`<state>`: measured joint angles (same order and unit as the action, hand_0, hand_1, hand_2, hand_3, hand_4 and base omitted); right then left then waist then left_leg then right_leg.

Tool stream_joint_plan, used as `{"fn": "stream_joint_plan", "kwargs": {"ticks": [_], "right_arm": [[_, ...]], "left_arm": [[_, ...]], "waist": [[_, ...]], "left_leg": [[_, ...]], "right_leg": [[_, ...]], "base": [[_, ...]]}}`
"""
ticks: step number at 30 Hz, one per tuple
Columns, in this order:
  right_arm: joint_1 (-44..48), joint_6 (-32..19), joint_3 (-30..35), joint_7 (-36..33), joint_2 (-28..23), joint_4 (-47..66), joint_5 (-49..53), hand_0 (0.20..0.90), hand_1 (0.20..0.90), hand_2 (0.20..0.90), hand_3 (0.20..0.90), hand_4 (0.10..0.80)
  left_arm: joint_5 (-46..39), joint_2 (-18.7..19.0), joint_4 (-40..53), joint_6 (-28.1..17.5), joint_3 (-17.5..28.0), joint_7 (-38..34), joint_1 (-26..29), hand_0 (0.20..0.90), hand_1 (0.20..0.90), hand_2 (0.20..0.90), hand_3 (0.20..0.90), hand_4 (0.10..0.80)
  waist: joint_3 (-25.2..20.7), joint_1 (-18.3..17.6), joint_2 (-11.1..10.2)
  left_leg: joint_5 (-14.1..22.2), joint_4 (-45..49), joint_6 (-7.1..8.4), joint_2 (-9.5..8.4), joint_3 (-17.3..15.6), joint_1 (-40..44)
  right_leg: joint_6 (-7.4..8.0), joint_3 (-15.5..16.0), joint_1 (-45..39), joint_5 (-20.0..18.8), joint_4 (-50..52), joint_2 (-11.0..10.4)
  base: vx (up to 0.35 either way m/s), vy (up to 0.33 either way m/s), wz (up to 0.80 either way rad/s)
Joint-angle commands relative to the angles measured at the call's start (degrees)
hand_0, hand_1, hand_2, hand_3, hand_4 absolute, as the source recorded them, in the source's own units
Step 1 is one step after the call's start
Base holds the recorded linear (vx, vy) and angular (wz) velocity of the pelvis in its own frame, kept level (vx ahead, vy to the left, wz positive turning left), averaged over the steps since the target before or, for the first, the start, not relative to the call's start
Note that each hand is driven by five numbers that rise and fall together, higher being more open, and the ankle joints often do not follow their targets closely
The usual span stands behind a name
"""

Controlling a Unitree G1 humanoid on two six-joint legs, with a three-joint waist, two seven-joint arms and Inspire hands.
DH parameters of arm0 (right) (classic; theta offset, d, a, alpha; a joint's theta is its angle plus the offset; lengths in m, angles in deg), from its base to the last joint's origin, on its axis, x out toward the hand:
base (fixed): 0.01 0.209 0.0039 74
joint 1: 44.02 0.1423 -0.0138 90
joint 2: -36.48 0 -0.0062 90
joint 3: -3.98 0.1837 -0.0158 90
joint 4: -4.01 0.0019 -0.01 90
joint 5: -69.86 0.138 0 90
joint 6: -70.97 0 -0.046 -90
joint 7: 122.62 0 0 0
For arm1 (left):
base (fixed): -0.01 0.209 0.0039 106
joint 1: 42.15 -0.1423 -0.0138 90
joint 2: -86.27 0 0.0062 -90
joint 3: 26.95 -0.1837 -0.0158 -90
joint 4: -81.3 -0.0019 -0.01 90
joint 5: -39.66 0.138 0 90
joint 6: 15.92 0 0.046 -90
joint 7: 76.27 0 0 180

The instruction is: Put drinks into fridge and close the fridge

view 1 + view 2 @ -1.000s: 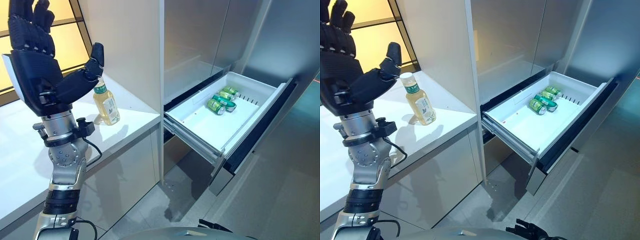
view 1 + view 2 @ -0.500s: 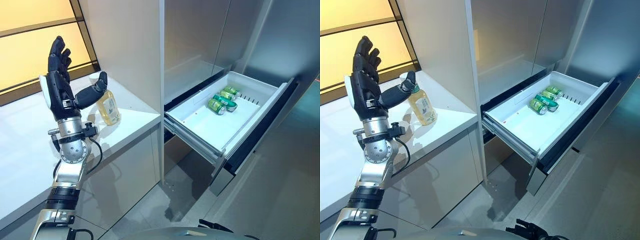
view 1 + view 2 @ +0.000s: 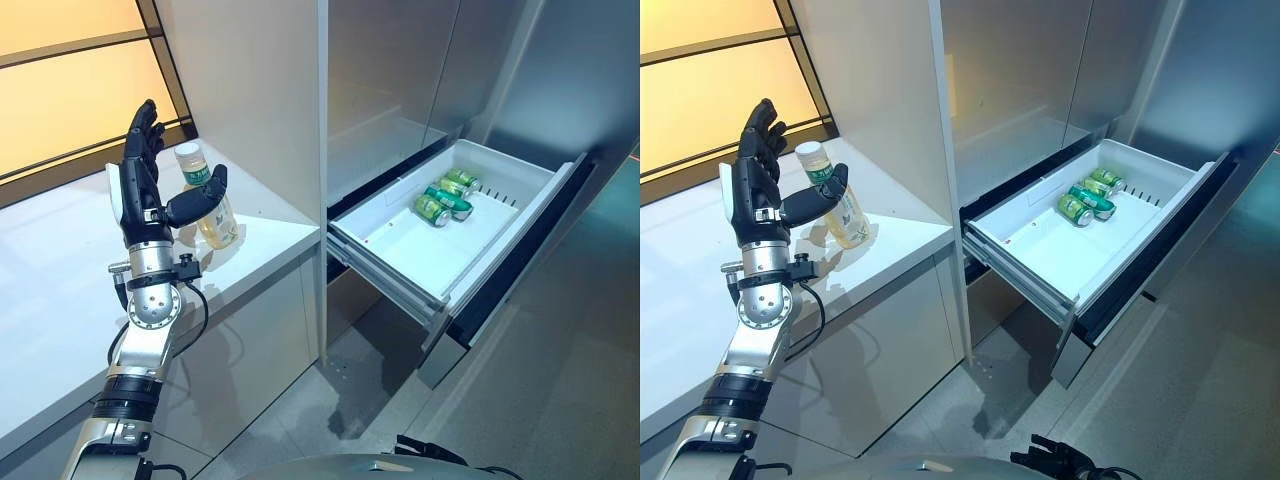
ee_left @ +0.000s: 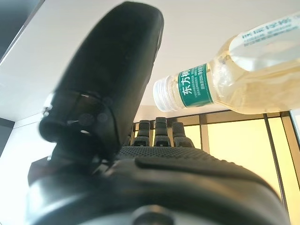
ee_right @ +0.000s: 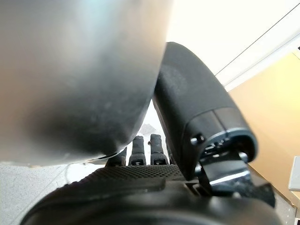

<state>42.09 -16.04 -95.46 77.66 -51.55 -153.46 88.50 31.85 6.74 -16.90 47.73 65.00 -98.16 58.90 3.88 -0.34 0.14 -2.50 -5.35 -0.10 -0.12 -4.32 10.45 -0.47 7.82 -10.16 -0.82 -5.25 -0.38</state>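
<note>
A clear bottle of pale yellow drink [image 3: 210,212] with a white cap and green label stands upright on the white counter [image 3: 60,290], next to the tall white cabinet. My left hand [image 3: 140,195] is raised just beside it, open, with fingers straight up and the thumb [image 4: 112,70] stretched across in front of the bottle [image 4: 248,65]; I see a gap between them in the left wrist view. The fridge drawer [image 3: 400,262] is pulled out, with green cans [image 3: 445,198] lying at its back. My right hand [image 5: 145,187] hangs low with relaxed fingers, holding nothing.
The white cabinet side [image 3: 250,90] rises right of the bottle. Steel fridge doors [image 3: 400,70] stand above the open drawer, whose dark front panel [image 3: 520,265] juts into the grey floor space. An amber window [image 3: 60,90] lies behind the counter.
My left hand has moved away from the camera and in to the bottle, so its thumb now reaches across the bottle's front. The bottle and drawer have not moved.
</note>
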Motion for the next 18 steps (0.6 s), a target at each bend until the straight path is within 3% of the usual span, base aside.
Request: {"fn": "stream_joint_plan", "kwargs": {"ticks": [1, 18], "right_arm": [[0.0, 1.7, -1.1, 3.2, 0.9, -0.7, -1.8, 0.900, 0.900, 0.900, 0.900, 0.800], [-0.6, 2.1, -0.6, 3.2, 0.7, -0.4, -2.7, 0.900, 0.900, 0.900, 0.900, 0.800]], "left_arm": [[1.5, 2.2, 0.3, -2.8, -0.1, -0.4, 4.9, 0.900, 0.900, 0.900, 0.900, 0.800], [0.3, 1.9, -7.3, 0.1, -1.7, -0.9, 6.1, 0.900, 0.900, 0.900, 0.900, 0.800]], "waist": [[-0.1, -0.9, -0.4], [-0.3, -2.4, -0.2]], "left_leg": [[6.5, 0.7, -1.23, -1.11, -0.1, 1.4], [6.8, 0.9, -1.56, -1.33, -1.4, 1.8]], "right_leg": [[3.08, 1.2, 0.9, 5.5, 6.3, -0.8], [3.47, -0.2, 1.0, 5.3, 6.5, -0.8]], "base": [[0.000, 0.000, 0.00], [0.008, 0.003, -0.02]]}}
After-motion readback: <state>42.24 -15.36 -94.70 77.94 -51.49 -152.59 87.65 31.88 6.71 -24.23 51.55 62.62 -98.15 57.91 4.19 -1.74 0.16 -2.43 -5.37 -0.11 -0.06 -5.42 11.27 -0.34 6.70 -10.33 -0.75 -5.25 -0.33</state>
